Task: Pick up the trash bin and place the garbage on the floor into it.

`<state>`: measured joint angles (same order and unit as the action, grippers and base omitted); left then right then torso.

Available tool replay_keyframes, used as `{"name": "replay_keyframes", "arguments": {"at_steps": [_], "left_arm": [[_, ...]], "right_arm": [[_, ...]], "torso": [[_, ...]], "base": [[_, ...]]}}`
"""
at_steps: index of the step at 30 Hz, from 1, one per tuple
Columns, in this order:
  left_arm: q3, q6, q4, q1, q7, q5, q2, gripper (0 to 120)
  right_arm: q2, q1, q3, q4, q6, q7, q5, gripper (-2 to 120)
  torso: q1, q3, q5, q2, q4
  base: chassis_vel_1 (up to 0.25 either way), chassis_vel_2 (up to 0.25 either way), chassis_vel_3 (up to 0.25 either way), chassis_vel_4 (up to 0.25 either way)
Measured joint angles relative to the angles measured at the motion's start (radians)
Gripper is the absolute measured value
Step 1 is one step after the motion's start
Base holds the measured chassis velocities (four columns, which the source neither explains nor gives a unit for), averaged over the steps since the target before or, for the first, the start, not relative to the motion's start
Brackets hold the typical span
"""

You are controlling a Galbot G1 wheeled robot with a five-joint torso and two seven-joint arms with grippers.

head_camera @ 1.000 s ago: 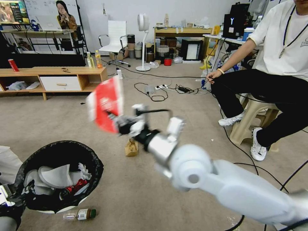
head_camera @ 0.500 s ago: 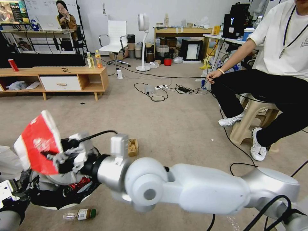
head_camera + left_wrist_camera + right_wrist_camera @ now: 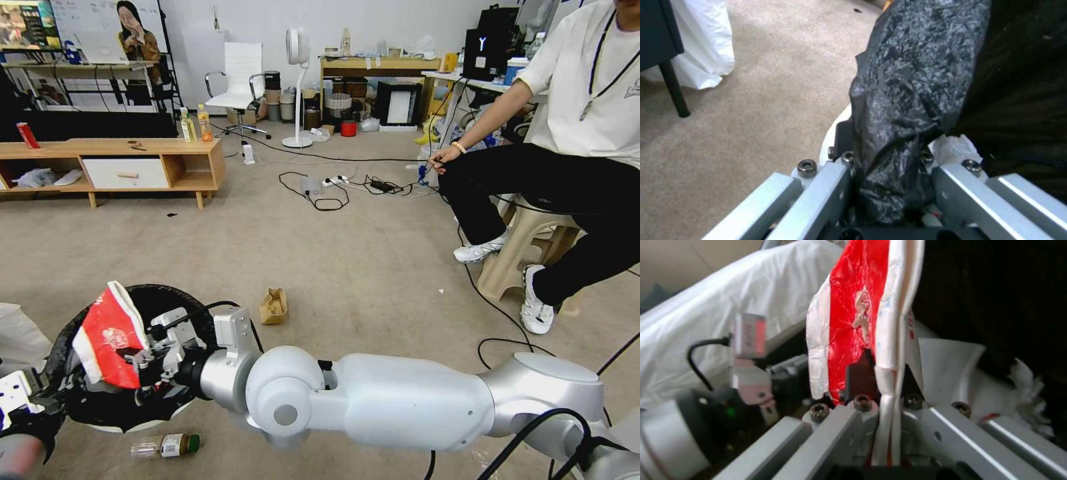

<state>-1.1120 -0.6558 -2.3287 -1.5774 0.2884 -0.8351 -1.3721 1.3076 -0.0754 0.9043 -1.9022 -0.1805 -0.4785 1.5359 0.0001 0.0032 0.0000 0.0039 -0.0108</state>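
Fingers on carton, over bin

A lit letter "Y" glows on the black device on the far desk. Print on the red-white crushed carton, the green-capped bottle's label and the wall poster cannot be read.

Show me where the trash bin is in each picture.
Head view: trash bin lower left, below the right claw holding the carton.
Left wrist view: black-bagged rim, pinched in the left claw.
Right wrist view: its dark inside behind the carton.
Shared landmark: white sheet beside it.
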Motion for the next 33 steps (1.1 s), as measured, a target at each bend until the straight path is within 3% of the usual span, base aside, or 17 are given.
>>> {"name": "replay_keyframes", "arguments": {"at_steps": [33], "left_arm": [[0.015,-0.002,0.017,0.016,-0.010,0.004,-0.010,5]], "right_arm": [[-0.017,-0.081,0.024,0.137,-0.028,-0.041,-0.095,0]], "torso": [[0.000,0.000,0.0000,0.000,0.0001]], "base": [[0.000,0.000,0.000,0.000]]}}
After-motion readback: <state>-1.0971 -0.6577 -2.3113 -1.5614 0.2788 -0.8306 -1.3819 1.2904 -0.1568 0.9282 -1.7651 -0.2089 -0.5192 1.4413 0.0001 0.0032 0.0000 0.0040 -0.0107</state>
